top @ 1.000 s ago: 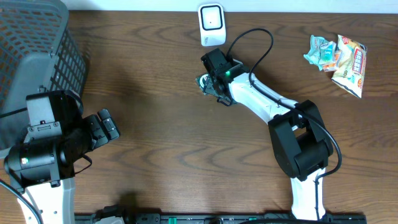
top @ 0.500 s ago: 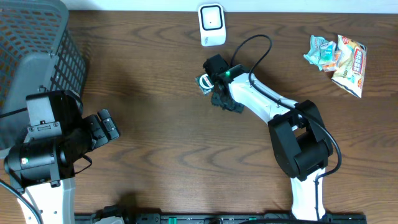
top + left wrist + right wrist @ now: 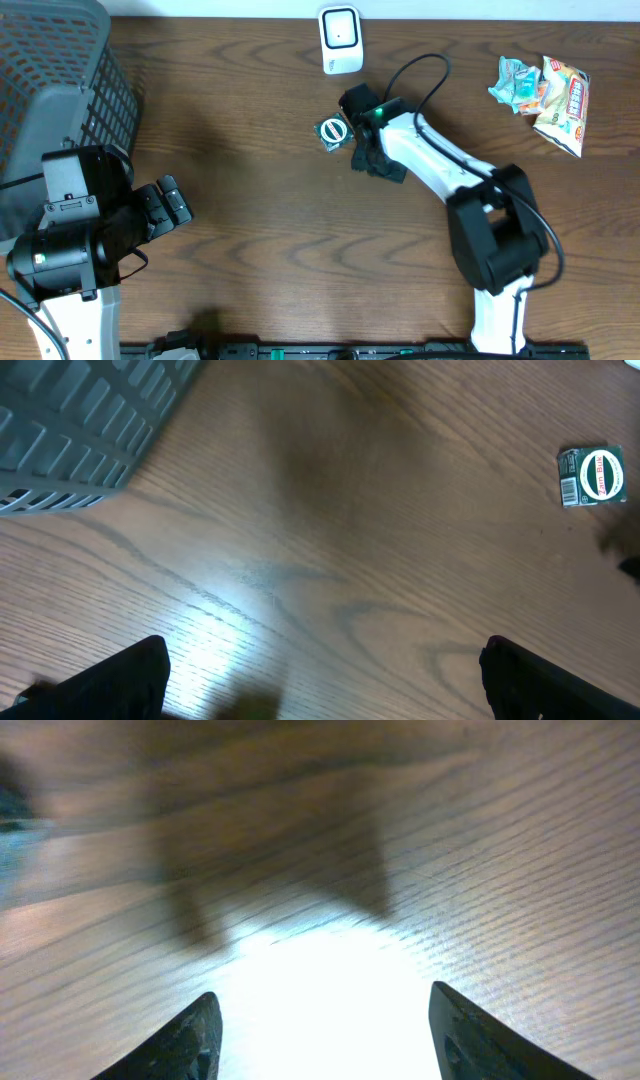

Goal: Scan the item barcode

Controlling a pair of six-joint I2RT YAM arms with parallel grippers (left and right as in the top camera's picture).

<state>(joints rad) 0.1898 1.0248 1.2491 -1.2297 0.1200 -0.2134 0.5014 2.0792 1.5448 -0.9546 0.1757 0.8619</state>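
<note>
1. Lying flat on the wooden table (image 3: pixel 260 200), the small green packet (image 3: pixel 333 131) is seen with its round white-and-green label facing up, a short way in front of the white scanner (image 3: pixel 340 40) that stands at the far edge
2. The right gripper (image 3: pixel 322 995) is shown partly open, its two dark fingers (image 3: pixel 190 1040) set apart over bare wood, and nothing is held between them
3. From overhead, that gripper is placed just to the right of the packet; whether the two touch cannot be told
4. The left gripper (image 3: pixel 325 650) is spread fully wide, nothing is gripped by it, and it is positioned near the left edge of the table, well apart from the packet
5. In the left wrist view the packet is caught near the right edge, with a pale strip along its left side; whether that strip is the barcode cannot be told
6. A grey mesh basket (image 3: pixel 60 70) is set at the left rear corner, and crumpled snack packets (image 3: pixel 545 88) are seen at the right rear, well apart from the packet
</note>
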